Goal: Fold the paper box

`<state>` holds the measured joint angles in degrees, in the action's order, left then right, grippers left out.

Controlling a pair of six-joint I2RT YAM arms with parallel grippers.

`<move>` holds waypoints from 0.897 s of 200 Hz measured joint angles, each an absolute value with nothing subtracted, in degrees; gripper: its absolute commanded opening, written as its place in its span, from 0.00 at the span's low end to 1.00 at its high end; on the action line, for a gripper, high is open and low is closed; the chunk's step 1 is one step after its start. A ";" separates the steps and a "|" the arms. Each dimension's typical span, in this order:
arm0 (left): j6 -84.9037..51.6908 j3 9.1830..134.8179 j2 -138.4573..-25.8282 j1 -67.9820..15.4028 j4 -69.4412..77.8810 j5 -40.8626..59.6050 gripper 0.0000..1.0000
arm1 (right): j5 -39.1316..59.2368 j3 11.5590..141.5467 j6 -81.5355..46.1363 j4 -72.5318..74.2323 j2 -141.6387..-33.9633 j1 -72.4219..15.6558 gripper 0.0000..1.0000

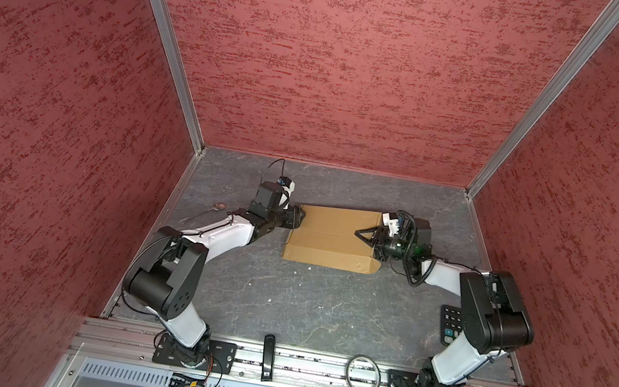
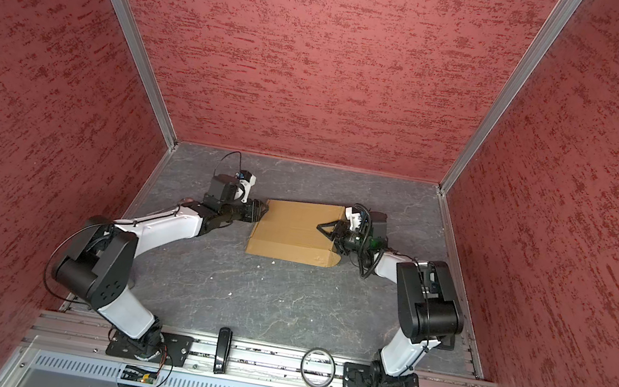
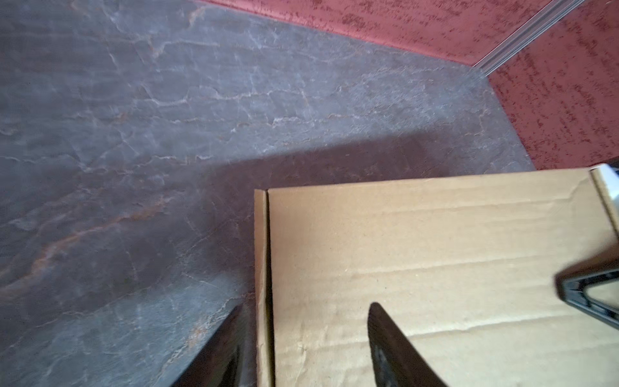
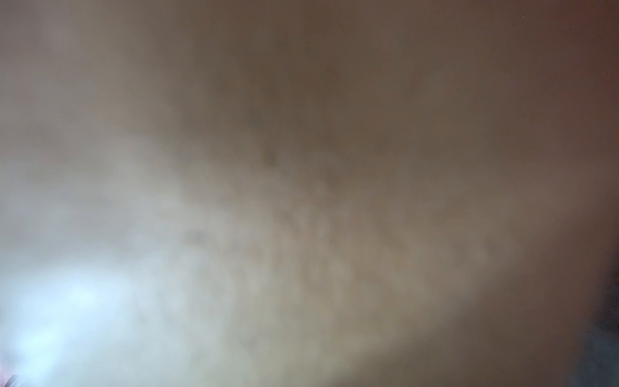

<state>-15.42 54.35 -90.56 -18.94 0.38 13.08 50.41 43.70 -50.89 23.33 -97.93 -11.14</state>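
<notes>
The paper box [image 1: 328, 235] [image 2: 293, 230] is plain brown cardboard, lying flat-topped on the grey table toward the back, with a rounded tab at its near right corner. My left gripper [image 1: 297, 218] [image 2: 262, 212] is at its left edge. In the left wrist view the left gripper [image 3: 308, 335] is open and straddles the box's [image 3: 435, 254] left wall, gripping nothing. My right gripper [image 1: 363, 234] [image 2: 325, 228] reaches over the box's right edge, one black finger [image 3: 586, 295] lying on top. The right wrist view is filled by blurred cardboard [image 4: 335, 167], so its jaws are hidden.
A spoon [image 1: 208, 212] lies left of the left arm. A calculator [image 1: 450, 324] sits under the right arm's elbow. On the front rail lie a black bar-shaped object [image 1: 267, 358] [image 2: 222, 351] and a ring [image 1: 363, 373] [image 2: 318, 366]. Red walls enclose three sides.
</notes>
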 measured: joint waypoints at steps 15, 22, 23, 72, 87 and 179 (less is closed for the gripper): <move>-16.71 54.35 -88.23 -16.78 0.36 15.51 0.66 | 50.43 43.70 -50.43 23.33 -97.82 -11.16 0.52; -17.63 54.33 -87.13 -15.40 0.45 17.15 0.67 | 50.43 43.70 -50.11 23.33 -97.69 -11.14 0.51; -17.78 54.33 -87.05 -15.25 0.47 17.34 0.67 | 50.43 43.70 -50.06 23.31 -97.67 -11.16 0.51; -29.04 53.63 -84.29 -1.93 8.56 33.15 0.87 | 50.39 44.25 -46.87 20.53 -95.55 -11.09 0.51; -31.33 53.32 -84.29 0.69 10.04 35.79 0.92 | 50.37 45.36 -45.76 18.59 -94.83 -11.03 0.51; -38.00 49.30 -90.61 0.45 23.73 52.47 1.00 | 56.93 54.52 -43.11 11.11 -88.95 -6.90 0.50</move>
